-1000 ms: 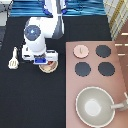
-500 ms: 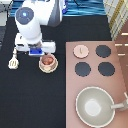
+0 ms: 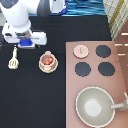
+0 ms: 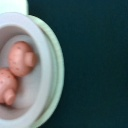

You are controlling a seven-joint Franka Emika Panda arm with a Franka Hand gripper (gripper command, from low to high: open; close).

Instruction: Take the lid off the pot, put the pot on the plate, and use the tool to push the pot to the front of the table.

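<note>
The pot (image 3: 47, 60), lid off and seated on the plate (image 3: 48, 69), sits just toward the exterior view's right of the spatula (image 3: 13, 59), whose handle points to that view's top, with the gripper (image 3: 25, 41) above and between them.

I work at a toy kitchen on a lab bench: a black table (image 3: 35, 100) carries a pinkish stove panel (image 3: 120, 85) with black burners (image 3: 103, 51) and a grey sink (image 3: 95, 106). My gripper (image 3: 26, 43) hangs near the table's far side, at the exterior view's upper left.
</note>
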